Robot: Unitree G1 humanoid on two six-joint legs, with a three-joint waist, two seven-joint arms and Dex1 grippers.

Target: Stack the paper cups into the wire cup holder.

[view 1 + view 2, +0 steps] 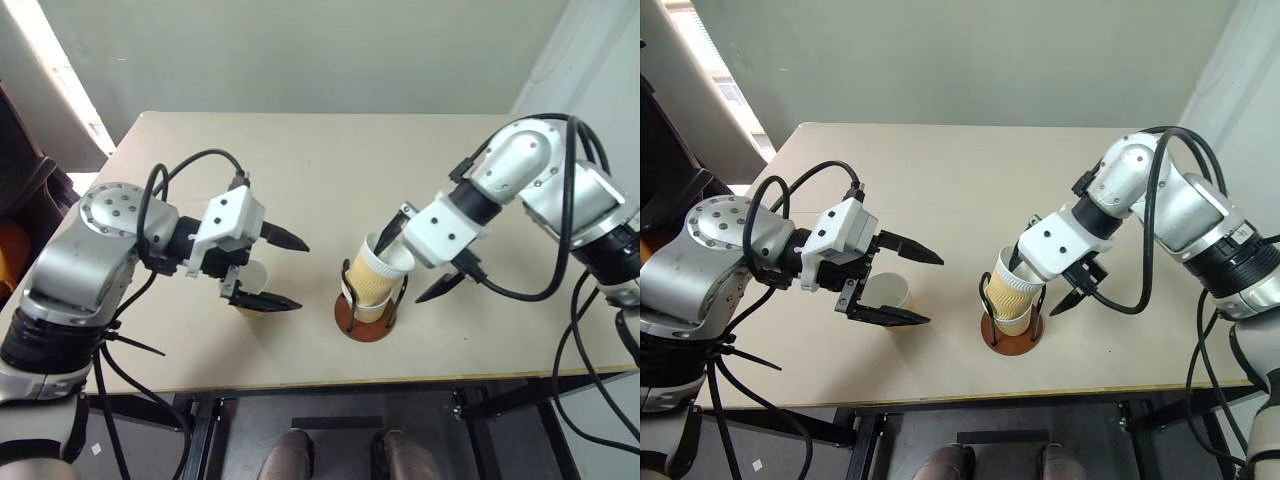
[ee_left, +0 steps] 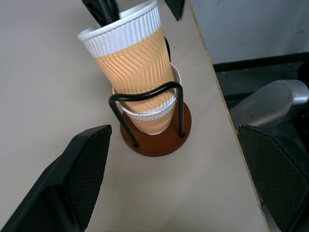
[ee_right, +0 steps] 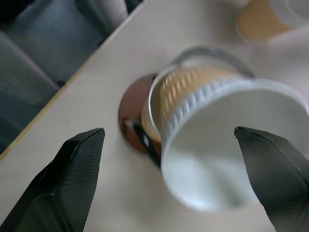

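Tan ribbed paper cups point(image 2: 137, 65) nested, tilted in wire cup holder point(image 2: 155, 130)

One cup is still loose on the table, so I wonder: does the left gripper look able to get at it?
Probably yes: the left gripper is open right above the loose cup, with nothing between them.

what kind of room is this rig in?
Probably a lab or test room, hard to say more: a bare beige table against a plain grey wall, set with just paper cups and a wire holder.
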